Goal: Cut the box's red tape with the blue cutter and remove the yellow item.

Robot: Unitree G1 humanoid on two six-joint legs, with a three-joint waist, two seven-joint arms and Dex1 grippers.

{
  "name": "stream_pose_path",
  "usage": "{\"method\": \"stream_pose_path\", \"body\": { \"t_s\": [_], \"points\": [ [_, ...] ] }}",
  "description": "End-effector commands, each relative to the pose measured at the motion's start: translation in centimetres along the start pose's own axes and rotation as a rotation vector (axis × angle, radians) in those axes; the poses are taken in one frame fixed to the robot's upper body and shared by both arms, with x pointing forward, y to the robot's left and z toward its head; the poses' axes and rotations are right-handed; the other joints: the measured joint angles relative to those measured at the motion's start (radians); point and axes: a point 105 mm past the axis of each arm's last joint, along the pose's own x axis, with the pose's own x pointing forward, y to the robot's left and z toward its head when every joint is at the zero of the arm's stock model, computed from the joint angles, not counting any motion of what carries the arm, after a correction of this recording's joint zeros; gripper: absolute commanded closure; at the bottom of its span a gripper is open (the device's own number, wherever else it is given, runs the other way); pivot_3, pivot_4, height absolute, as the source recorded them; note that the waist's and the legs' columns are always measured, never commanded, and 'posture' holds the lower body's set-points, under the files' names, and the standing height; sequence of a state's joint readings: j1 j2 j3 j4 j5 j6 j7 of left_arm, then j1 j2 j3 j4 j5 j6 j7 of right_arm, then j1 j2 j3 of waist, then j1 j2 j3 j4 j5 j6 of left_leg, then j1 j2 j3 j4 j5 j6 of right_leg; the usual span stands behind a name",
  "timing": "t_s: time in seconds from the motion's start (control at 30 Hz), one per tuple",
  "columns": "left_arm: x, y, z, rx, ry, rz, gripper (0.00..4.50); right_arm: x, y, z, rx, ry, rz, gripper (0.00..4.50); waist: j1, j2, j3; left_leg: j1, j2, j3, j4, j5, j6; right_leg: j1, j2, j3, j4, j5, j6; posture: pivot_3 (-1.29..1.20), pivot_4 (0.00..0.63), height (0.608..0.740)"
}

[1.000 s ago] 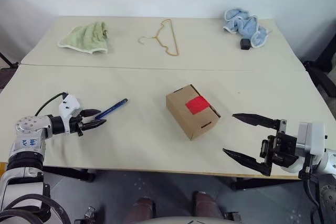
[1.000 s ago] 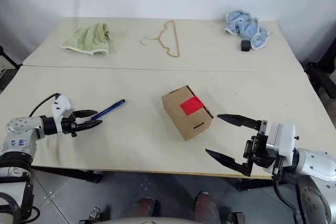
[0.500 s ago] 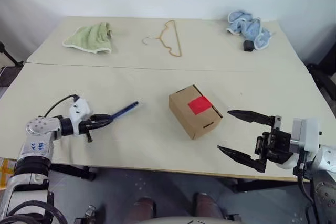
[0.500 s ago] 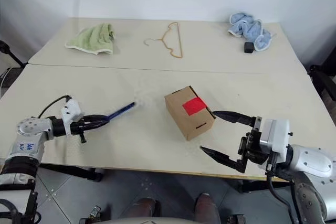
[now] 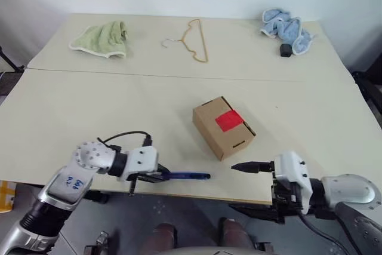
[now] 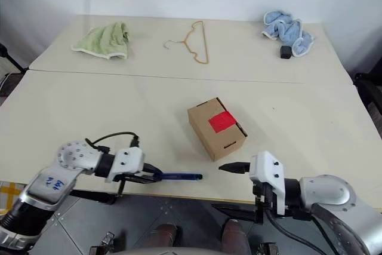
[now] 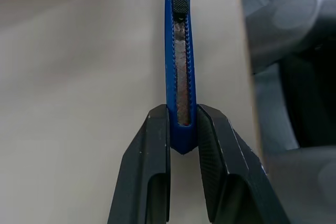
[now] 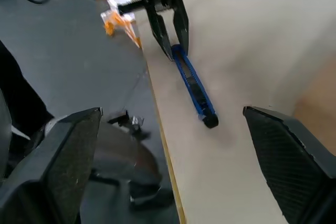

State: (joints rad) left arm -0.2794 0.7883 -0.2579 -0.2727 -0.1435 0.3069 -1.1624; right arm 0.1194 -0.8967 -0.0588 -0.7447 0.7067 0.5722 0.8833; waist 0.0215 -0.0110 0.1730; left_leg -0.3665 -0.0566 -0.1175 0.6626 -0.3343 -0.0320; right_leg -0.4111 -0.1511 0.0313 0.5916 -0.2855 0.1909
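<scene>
Your left claw [image 5: 156, 176] pinches the blue cutter [image 5: 186, 175] by its nose at the table's [image 5: 89, 117] near edge, left of the sealed box [image 5: 222, 127], while your right claw [image 6: 236, 188] gapes empty: so short a hold may let it pivot or drop.

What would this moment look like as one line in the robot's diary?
left gripper: jaws shut on blue cutter near table's front edge | right gripper: jaws open, empty | box: closed, red tape uncut
</scene>
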Motion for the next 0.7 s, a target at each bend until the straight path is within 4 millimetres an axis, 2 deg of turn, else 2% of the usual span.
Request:
{"method": "stream_pose_path", "body": {
  "t_s": [0.03, 0.3, 0.33, 0.7],
  "points": [
    [0.8, -0.1, 0.8, 0.026, 0.010, -0.017, 4.09, 0.9, 0.0, -0.6, -0.029, 0.050, -0.003, 1.29, 0.001, 0.000, 0.000, 0.000, 0.000, 0.000, 0.000, 0.000, 0.000, 0.000, 0.000, 0.000, 0.000, 0.000, 0.000, 0.00, 0.150, 0.740],
    [2.7, -0.2, 2.0, 0.017, 0.016, -0.034, 4.09, 3.2, -2.0, -2.8, -0.156, 0.191, -0.063, 4.22, 0.005, 0.000, 0.000, -0.001, 0.000, 0.000, 0.001, 0.000, 0.000, 0.000, 0.000, 0.000, 0.000, 0.000, 0.000, 0.00, 0.150, 0.740],
    [2.7, -0.3, 2.0, 0.011, 0.018, -0.039, 4.09, 3.4, -2.0, -2.8, -0.159, 0.186, -0.062, 4.46, 0.004, 0.000, 0.000, -0.002, 0.000, 0.000, 0.001, 0.000, 0.000, 0.000, 0.000, 0.000, 0.000, 0.000, 0.000, 0.00, 0.150, 0.740],
    [2.9, -0.7, 1.9, -0.007, 0.035, -0.047, 4.09, 4.4, -2.6, -3.2, -0.110, 0.168, -0.079, 4.46, 0.003, 0.000, 0.000, -0.001, 0.000, 0.000, 0.001, 0.000, 0.000, 0.000, 0.000, 0.000, 0.000, 0.000, 0.000, 0.00, 0.150, 0.740]
  ]
}}
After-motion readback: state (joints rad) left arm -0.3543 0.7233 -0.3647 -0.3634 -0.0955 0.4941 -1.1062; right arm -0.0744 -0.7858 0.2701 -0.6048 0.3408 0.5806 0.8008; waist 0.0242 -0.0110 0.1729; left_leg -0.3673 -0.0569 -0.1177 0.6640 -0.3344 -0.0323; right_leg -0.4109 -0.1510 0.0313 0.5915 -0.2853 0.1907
